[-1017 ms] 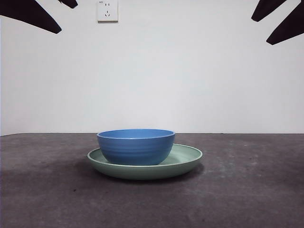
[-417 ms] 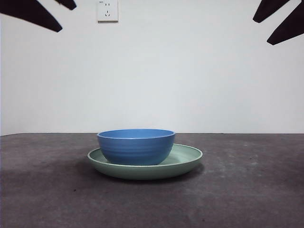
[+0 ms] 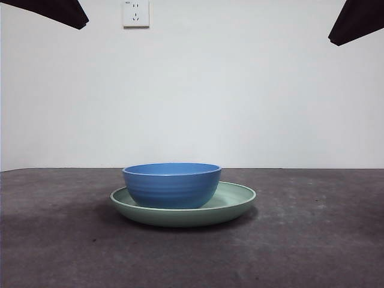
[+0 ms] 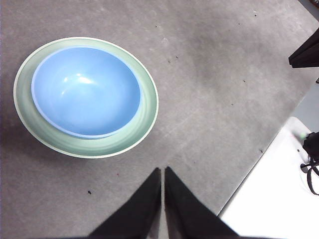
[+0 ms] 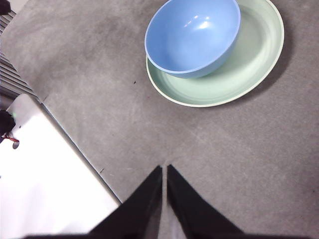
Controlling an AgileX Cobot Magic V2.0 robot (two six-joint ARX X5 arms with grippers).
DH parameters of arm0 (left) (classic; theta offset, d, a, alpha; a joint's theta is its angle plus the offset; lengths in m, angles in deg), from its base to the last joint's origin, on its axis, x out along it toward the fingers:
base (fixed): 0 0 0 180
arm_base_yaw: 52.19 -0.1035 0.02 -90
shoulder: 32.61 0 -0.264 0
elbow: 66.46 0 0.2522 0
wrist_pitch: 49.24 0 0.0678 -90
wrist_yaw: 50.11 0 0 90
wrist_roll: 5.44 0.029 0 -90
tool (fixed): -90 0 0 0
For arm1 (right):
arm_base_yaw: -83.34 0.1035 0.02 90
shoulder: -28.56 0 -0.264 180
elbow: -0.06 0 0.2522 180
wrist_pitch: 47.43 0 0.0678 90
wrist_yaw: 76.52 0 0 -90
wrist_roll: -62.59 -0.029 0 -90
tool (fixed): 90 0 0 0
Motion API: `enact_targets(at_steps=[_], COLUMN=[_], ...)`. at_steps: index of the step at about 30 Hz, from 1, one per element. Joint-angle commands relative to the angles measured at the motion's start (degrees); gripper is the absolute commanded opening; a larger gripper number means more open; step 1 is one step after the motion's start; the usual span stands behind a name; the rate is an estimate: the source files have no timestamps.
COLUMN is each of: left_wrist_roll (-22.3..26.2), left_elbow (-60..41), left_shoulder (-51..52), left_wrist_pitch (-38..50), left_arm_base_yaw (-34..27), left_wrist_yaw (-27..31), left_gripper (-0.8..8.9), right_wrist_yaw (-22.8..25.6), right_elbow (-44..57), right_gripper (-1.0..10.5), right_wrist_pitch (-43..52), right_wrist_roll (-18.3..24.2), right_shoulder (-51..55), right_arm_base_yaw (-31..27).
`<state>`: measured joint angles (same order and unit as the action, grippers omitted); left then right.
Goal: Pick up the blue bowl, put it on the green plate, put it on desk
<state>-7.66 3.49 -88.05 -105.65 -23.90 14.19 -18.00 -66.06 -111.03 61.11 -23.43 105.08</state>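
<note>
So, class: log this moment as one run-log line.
bowl: on plate | left gripper: shut, raised | right gripper: shut, raised

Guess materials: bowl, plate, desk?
Blue bowl: likely moulded plastic or melamine, semi-gloss; soft highlights inside, faint ribs outside. Green plate: probably the same, glossy rim. Desk: matte, rough, mottled grey; material unclear.
</note>
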Motion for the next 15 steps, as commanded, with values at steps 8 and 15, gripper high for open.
enact_targets(at_steps=[8,15], left_wrist_roll=[0.68,0.66], left_elbow=[0.44,0.44], left_shoulder=[-0.35,0.22], left_wrist_pitch=[0.5,0.11], left_arm_base_yaw=[0.33,0.31], left_wrist_yaw=[-0.33,-0.33], left_gripper=[0.1,0.1], right_wrist_yaw=[-0.07,-0.07], right_elbow=[-0.94,-0.94], right_gripper=[0.1,0.1], right_wrist_pitch=[0.59,0.59], right_wrist_roll=[0.66,0.66], right_shoulder=[-0.39,-0.39], right_arm_base_yaw=[0.26,0.26])
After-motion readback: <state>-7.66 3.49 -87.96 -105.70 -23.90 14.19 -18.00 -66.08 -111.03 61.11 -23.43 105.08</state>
